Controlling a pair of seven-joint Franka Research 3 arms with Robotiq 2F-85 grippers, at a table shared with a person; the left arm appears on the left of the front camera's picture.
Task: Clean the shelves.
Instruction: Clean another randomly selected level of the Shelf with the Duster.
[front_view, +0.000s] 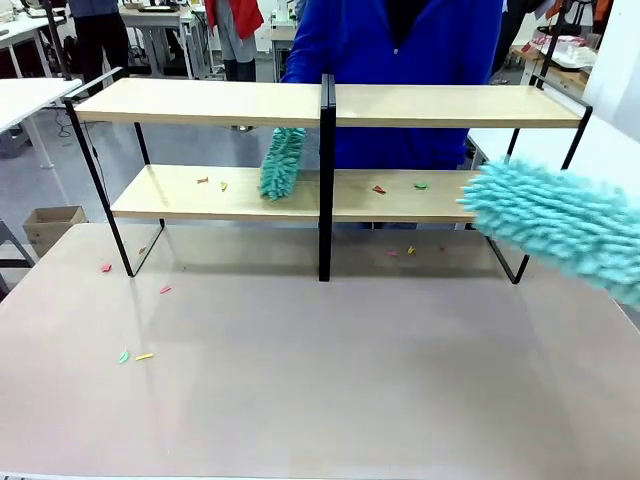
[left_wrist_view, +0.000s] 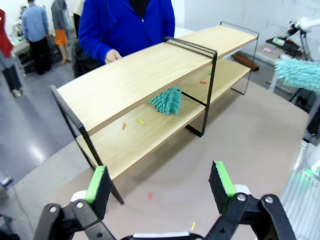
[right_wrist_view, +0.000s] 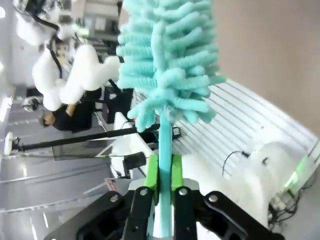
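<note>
Clamping our right gripper (right_wrist_view: 162, 172) tight on the thin handle of a teal duster (front_view: 560, 225), we are holding its fluffy head by the right edge of the tabletop (front_view: 320, 400), level with the lower board, probably ready for sweeping. Our left gripper (left_wrist_view: 161, 185) is hovering wide open and empty. The shelves (front_view: 200, 103), pale boards in a black frame, are standing along the far edge. Coloured scraps (front_view: 378, 188) are littering the lower board, where a second duster (front_view: 283, 163) is being held beside the centre post by the person (front_view: 400, 40) standing behind.
</note>
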